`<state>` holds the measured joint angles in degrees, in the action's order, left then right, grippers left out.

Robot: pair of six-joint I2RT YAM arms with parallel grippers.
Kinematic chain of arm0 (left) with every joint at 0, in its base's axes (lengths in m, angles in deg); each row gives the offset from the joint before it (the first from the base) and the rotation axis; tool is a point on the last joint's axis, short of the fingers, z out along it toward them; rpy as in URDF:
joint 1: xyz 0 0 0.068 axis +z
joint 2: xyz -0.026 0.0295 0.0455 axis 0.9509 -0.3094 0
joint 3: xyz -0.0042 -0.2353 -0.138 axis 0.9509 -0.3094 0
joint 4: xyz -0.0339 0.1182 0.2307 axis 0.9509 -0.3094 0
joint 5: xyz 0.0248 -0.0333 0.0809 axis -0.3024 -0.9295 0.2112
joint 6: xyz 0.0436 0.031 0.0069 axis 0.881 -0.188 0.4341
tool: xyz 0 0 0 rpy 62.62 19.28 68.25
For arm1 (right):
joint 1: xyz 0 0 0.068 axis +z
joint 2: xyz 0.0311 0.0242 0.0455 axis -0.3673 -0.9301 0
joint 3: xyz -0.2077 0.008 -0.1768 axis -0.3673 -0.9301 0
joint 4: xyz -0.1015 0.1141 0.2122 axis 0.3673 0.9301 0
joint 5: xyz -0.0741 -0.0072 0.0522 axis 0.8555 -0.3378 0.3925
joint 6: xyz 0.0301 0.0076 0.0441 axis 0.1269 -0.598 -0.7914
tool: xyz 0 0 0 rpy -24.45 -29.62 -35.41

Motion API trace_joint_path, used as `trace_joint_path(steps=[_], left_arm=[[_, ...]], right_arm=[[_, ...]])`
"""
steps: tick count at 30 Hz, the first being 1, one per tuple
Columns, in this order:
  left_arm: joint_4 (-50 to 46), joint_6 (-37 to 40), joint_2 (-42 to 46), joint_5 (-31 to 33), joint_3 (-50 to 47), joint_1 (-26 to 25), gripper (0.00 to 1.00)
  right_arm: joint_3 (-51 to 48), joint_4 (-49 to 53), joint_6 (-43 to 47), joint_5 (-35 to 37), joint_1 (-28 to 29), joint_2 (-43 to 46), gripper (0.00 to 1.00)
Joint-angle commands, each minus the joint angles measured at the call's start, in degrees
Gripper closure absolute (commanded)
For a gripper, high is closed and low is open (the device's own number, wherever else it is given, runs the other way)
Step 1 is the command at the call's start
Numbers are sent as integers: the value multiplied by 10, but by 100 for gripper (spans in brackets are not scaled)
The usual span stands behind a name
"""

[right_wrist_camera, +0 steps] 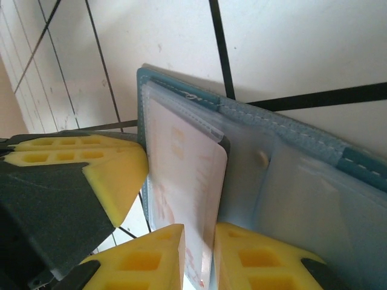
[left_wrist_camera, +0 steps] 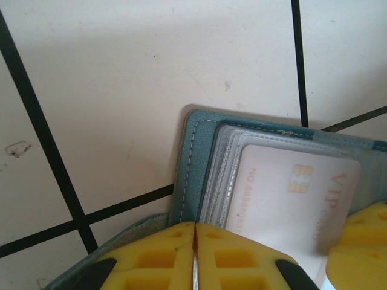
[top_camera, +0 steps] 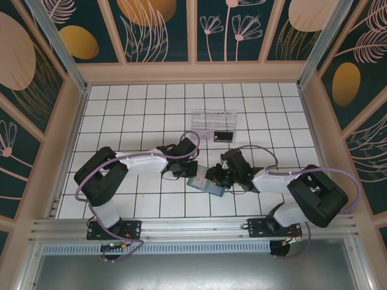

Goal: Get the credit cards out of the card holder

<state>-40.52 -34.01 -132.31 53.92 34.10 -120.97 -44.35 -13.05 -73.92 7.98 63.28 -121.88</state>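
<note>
My left tool (left_wrist_camera: 195,258) is clamping the card holder (left_wrist_camera: 186,175); my right tool (right_wrist_camera: 198,254) is part open around a credit card (right_wrist_camera: 184,163). Risk: friction pulling the holder loose.

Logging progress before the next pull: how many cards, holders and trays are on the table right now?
Card holder: 1
Clear tray: 1
Credit cards: 3, black card and pale card lying in the tray, pale card in the holder
Total: 5
</note>
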Motion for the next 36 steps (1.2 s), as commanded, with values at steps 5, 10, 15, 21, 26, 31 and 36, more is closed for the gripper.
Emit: trace_joint_path(steps=[5, 10, 15, 21, 26, 31, 36], left_arm=[[-24, 11, -30, -10, -2, -1, 91], [-24, 7, -30, -11, -4, -1, 90], [-23, 5, -32, -12, -3, -2, 90], [-15, -2, -38, -20, -10, -2, 90], [-25, -1, -41, -9, -7, -2, 91], [-31, 1, -44, -4, -5, -2, 91], [-33, -1, -44, -2, -2, -2, 91]], right_arm=[[-20, -111, -17, -31, 4, -19, 79], [-27, -168, -28, -44, 5, -48, 79], [-28, -199, -32, -49, 6, -64, 79], [-37, -214, -34, -46, 6, -53, 80], [-53, -202, -38, -40, 6, -17, 81], [-61, -167, -29, -30, 1, 19, 82], [-74, -144, -28, -24, -5, 46, 86]])
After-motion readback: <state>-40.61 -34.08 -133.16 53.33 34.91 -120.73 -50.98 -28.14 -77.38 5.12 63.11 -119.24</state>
